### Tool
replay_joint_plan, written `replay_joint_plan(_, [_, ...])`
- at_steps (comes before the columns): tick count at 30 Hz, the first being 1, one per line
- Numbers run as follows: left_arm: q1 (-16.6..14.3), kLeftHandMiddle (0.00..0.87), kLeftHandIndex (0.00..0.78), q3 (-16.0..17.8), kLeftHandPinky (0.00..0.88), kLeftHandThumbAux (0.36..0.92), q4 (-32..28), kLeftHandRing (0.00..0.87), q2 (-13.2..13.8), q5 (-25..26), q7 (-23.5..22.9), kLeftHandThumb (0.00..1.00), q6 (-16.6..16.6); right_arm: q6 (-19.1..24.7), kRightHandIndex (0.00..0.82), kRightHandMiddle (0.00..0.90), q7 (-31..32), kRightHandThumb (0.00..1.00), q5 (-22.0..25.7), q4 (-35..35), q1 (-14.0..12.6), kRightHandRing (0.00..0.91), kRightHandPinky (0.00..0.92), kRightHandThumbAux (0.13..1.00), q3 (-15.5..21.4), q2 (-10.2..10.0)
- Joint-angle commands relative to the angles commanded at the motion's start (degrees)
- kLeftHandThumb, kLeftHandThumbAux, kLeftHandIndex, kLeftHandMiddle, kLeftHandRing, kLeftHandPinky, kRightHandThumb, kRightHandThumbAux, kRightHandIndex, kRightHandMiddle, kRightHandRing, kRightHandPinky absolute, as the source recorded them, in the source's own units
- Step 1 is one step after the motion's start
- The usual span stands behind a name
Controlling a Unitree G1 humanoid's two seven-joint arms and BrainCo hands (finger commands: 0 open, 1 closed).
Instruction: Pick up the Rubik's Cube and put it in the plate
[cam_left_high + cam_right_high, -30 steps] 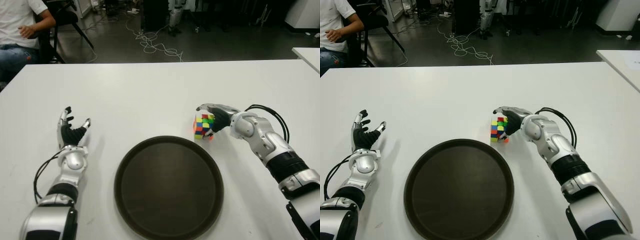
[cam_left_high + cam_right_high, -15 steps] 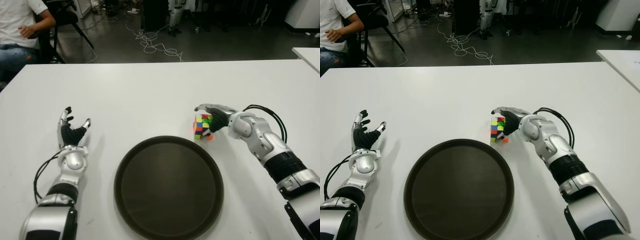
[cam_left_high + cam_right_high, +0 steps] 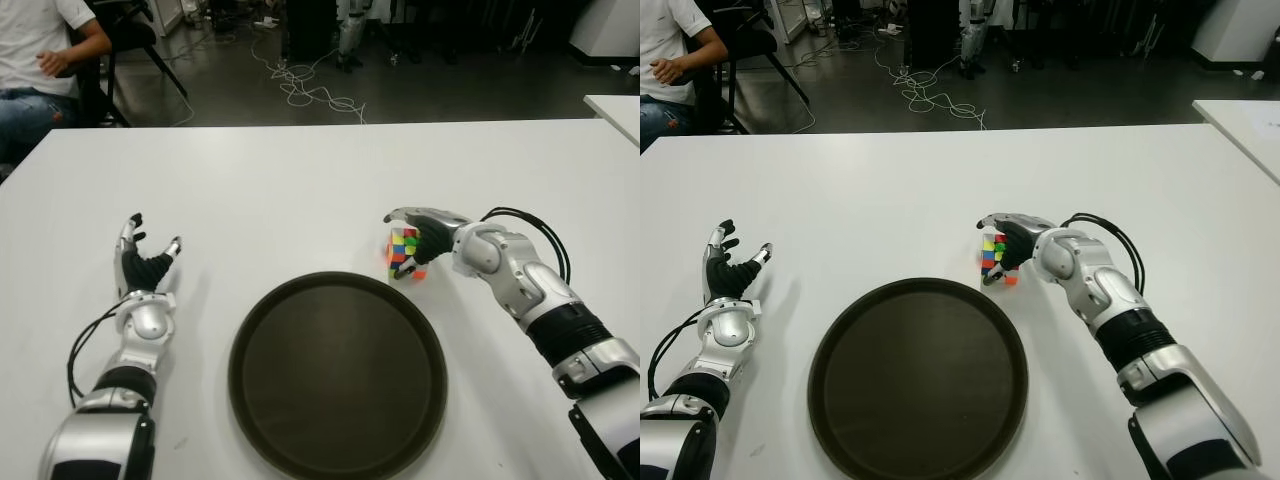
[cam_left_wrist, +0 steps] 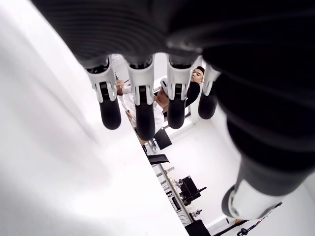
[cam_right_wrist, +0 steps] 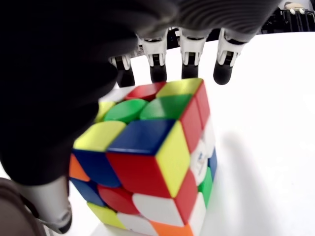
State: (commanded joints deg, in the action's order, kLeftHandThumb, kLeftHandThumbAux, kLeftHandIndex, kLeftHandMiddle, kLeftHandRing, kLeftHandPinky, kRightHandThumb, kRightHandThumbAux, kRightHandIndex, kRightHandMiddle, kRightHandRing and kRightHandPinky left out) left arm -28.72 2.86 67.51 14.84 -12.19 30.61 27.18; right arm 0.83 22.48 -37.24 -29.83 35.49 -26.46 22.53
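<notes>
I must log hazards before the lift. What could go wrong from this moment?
1. The right hand fingers arch over the multicoloured Rubik's Cube without clearly clamping it; it might slip.
2. The cube sits close beside the round dark brown plate rim; dragging could catch it.

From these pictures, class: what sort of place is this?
Probably a robotics lab or workshop: loose cables trail across the dark floor, a person sits beside the white table, and equipment stands line the back.
</notes>
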Motion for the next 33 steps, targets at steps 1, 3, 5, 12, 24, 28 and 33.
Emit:
replay_joint_plan(1, [0.01,0.145,0.108,-0.01,0.185,0.723,-0.01,0.155,0.01,-0.05,0.07,0.004,0.11,0.26,0.0,0.051,0.08,0.0,0.02,0.1,-0.03,0.039,0.0,0.74,0.01,-0.03])
replay_joint_plan(3, [0.06,0.145,0.112,-0.02,0.179,0.731,-0.05,0.156,0.02,-0.1,0.12,0.008,0.34,0.76,0.0,0.049,0.31,0.0,0.13,0.35,-0.09,0.035,0.0,0.736,0.01,-0.1])
replay_joint_plan(5, [0.11,0.144,0.115,0.03,0.173,0.736,-0.12,0.154,0.01,-0.12,0.09,0.012,0.53,1.15,0.0,0.047,0.56,0.0,0.29,0.62,-0.16,0.032,0.0,0.733,0.03,-0.16])
replay_joint_plan(12, [0.1,0.158,0.109,0.12,0.18,0.73,-0.23,0.168,-0.01,-0.12,0.02,0.009,-0.15,2.48,0.0,0.051,1.1,0.0,0.01,0.78,-0.07,0.029,0.0,0.708,-0.33,-0.42])
replay_joint_plan(24, [0.0,0.156,0.111,0.38,0.168,0.735,-0.21,0.163,-0.01,0.26,-0.53,0.016,-0.2,2.95,0.0,0.061,0.51,0.0,0.08,1.0,-0.55,0.034,0.0,0.748,-0.1,-0.73])
replay_joint_plan(28, [0.06,0.157,0.112,0.5,0.153,0.739,-0.3,0.159,-0.06,0.39,-0.69,0.018,-0.17,3.69,0.0,0.063,1.24,0.0,-0.07,1.07,-0.34,0.036,0.0,0.753,-0.36,-0.78])
replay_joint_plan(33, [0.04,0.151,0.105,0.45,0.119,0.738,-0.3,0.144,-0.03,0.28,-0.59,0.016,-0.47,3.79,0.001,0.064,1.31,0.0,0.23,1.11,-0.42,0.038,0.0,0.756,-0.29,-0.84])
